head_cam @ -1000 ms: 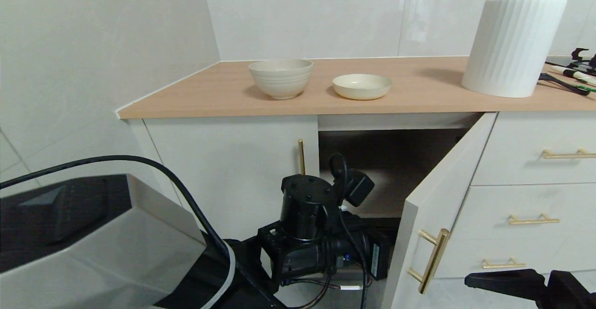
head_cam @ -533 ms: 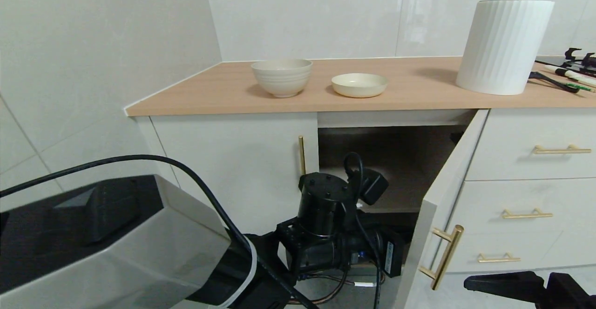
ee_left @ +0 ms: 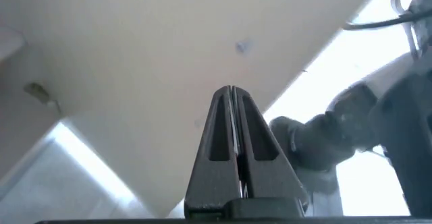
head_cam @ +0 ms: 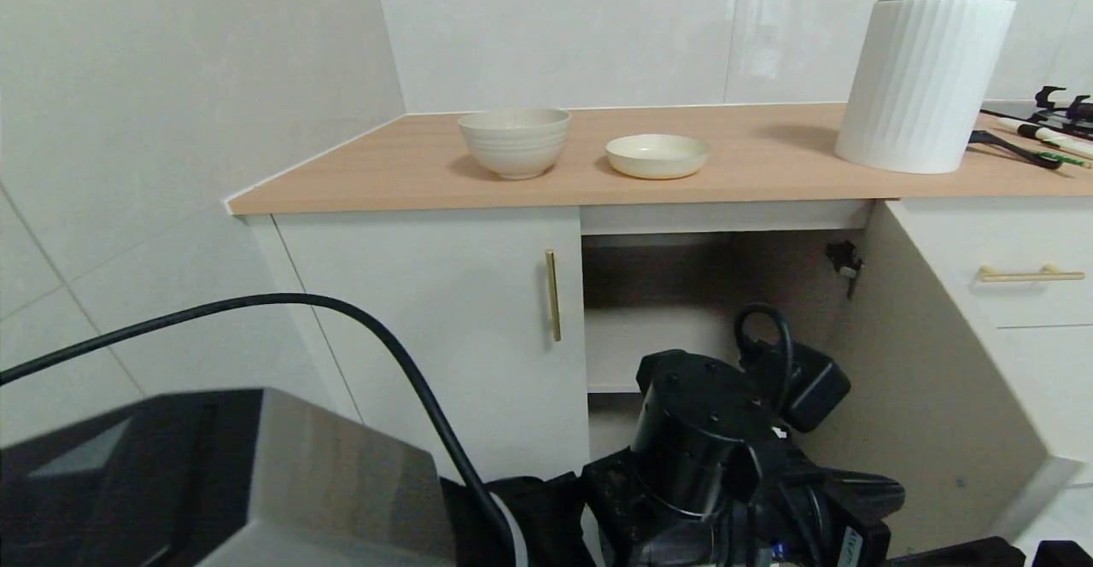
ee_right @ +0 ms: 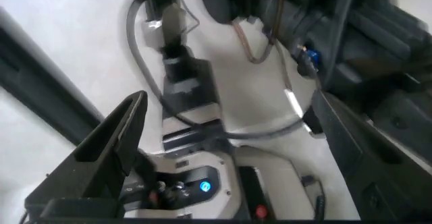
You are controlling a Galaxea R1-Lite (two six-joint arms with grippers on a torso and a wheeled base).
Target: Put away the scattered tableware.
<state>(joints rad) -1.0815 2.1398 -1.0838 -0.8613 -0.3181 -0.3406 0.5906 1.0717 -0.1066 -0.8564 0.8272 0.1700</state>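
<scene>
Two pieces on countertop [head_cam: 768, 166]: bowl [head_cam: 514, 142], shallow dish [head_cam: 657, 155] near it | cabinet door [head_cam: 931, 379] wide open | left gripper [ee_left: 231, 92] clenched empty, right gripper [ee_right: 229, 109] spread | next: raise arm clear of door, take bowl by rim

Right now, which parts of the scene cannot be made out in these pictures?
- Head view: inside of the ribbed beige bowl, hidden by its own wall.
- Head view: lower part of the open white cabinet, behind the black left arm.
- Head view: dark utensils, cut off by the right edge.
</scene>
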